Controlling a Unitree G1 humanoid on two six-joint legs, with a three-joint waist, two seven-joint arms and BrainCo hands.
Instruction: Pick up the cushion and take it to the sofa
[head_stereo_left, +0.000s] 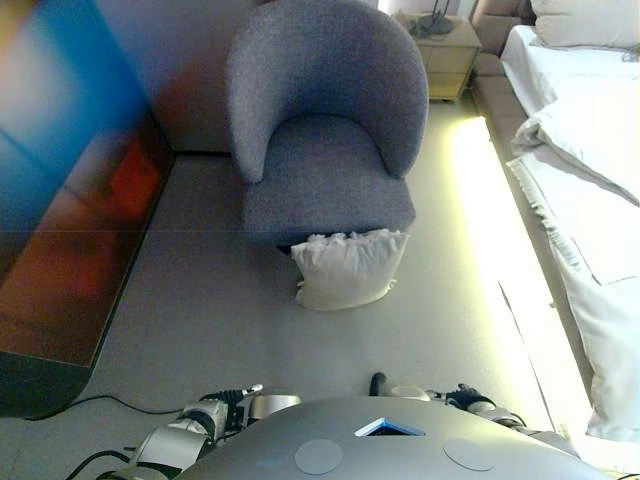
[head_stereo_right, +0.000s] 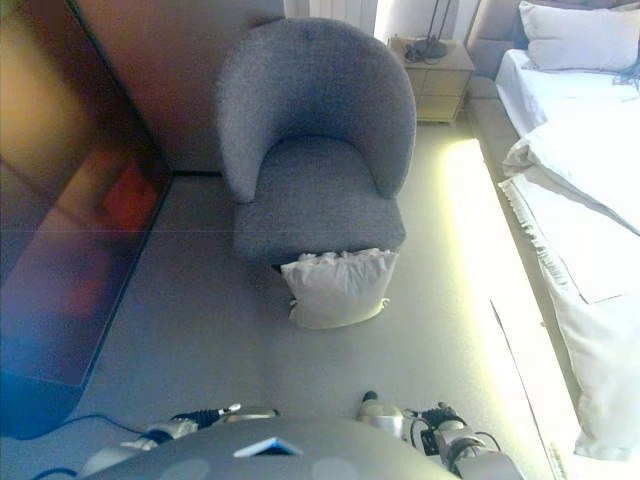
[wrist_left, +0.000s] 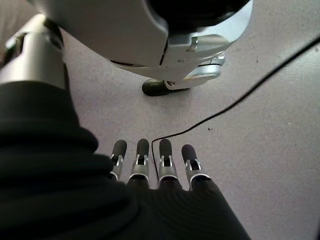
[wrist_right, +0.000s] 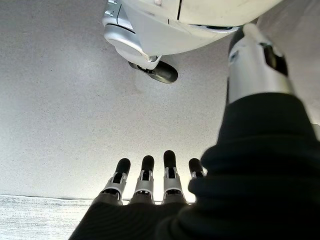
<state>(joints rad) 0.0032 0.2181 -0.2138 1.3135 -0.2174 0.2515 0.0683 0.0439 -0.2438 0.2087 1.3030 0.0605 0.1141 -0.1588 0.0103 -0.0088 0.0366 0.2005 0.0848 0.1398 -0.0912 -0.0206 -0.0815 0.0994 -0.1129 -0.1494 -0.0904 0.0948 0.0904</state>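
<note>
Leaning against the front of the grey armchair (head_stereo_left: 322, 130), the white cushion (head_stereo_left: 347, 268) stands on the floor. My left hand (wrist_left: 150, 167) and right hand (wrist_right: 147, 182) hang with straight fingers (both empty), well apart from it.

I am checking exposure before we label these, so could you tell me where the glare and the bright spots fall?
Left eye view: a bright strip washes out the floor beside the bed; the cushion stays readable. Right eye view: same strip. Wrist views: evenly lit floor, no glare.
</note>
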